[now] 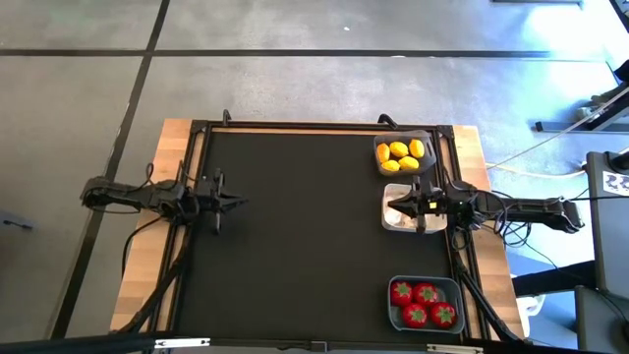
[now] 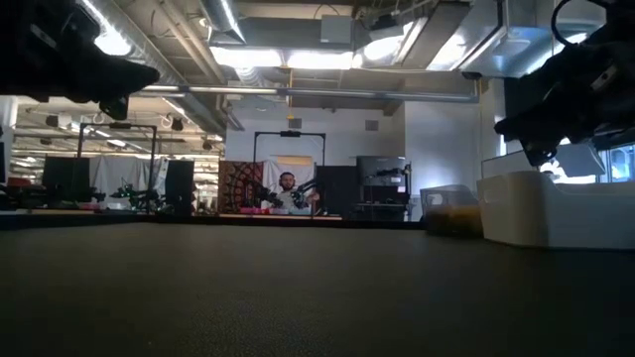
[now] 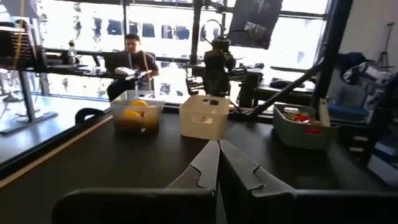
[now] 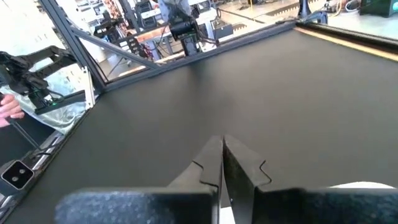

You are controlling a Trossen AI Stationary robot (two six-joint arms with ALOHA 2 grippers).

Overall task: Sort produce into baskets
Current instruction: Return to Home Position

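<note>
Left gripper: fingers pinched together, empty, parked over left side of black mat; idle.
Right edge: lemons in dark grey basket, tomatoes in blue-grey basket; grouped by kind, sorting looks done.
Right gripper: clenched, empty, above white basket; basket contents partly hidden.

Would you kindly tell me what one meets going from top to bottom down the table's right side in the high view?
Dark grey basket holding yellow lemons → white basket → blue-grey basket holding red fruits.
</note>
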